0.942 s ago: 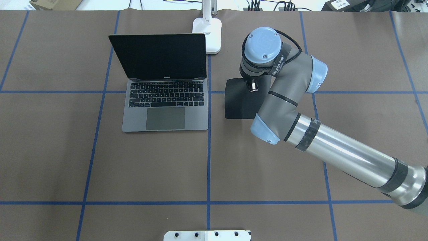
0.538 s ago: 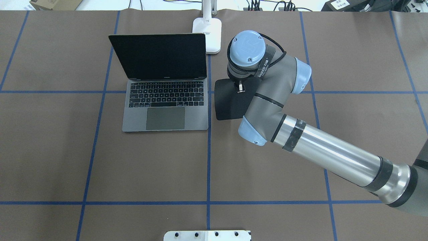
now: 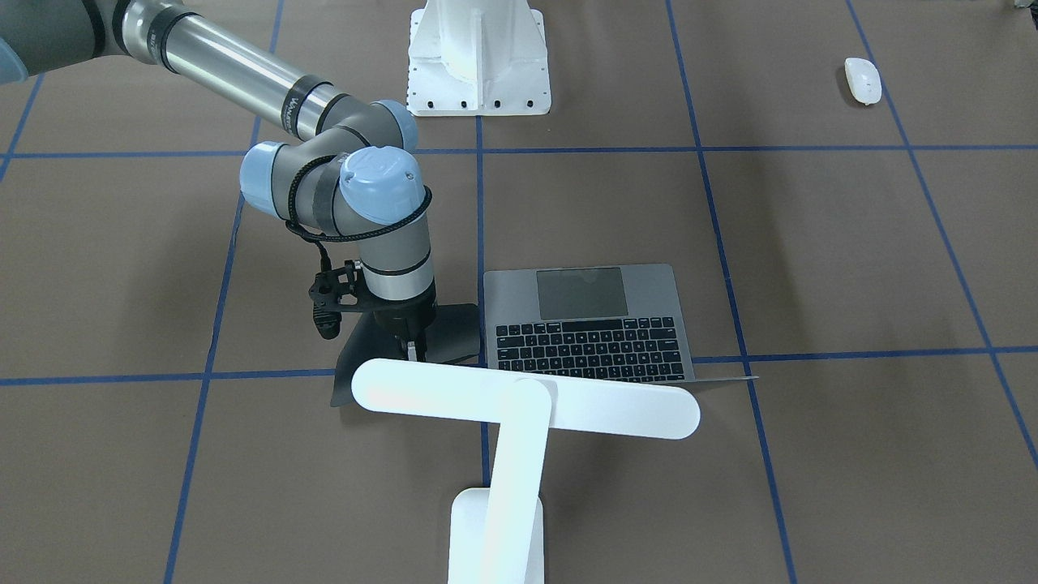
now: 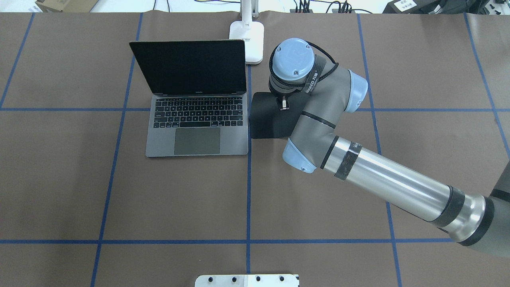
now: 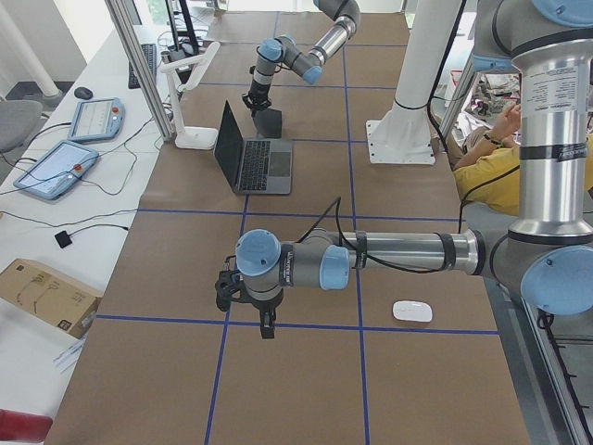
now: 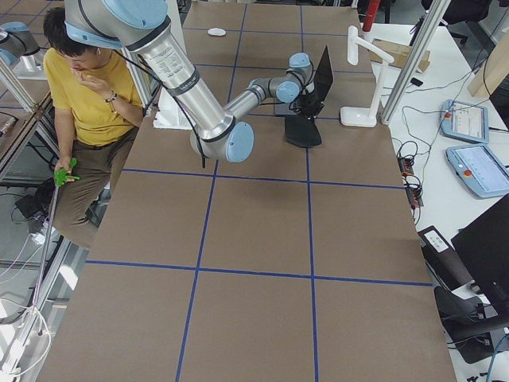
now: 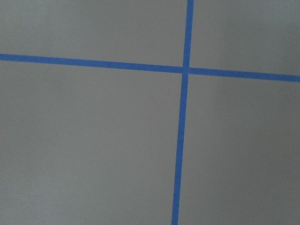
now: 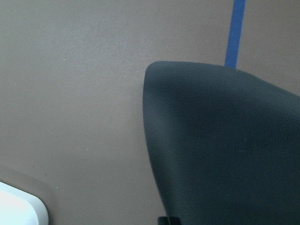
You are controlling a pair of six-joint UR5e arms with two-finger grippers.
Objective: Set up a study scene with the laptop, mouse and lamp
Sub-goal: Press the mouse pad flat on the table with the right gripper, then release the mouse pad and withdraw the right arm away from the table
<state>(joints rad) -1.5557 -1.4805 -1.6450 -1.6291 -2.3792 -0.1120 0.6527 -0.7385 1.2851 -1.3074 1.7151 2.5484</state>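
Your laptop sits open on the brown table, a slim grey metal slab with black keys, a broad smooth trackpad and a dark screen tipped back toward the far edge. Behind its right rear corner stands the lamp — matte white, with a flat round-ended bar head on a straight arm over a rectangular base; in the front-facing view the head crosses in front of the screen edge. The mouse, a small glossy white oval, lies well apart from both on the robot's left side of the table, near the left gripper, which hangs above a crossing of the blue tape lines; you cannot tell whether it is parted or closed. The right gripper is clamped on a thin black mat with a fine-grained surface and rounded corners, held tilted. The right wrist hides part of the mat from overhead. The mat's edge is just beside the laptop's right side — half a second ago it was farther off, so mat and gripper have slid toward the laptop. A white bolted pedestal stands at the robot's side.
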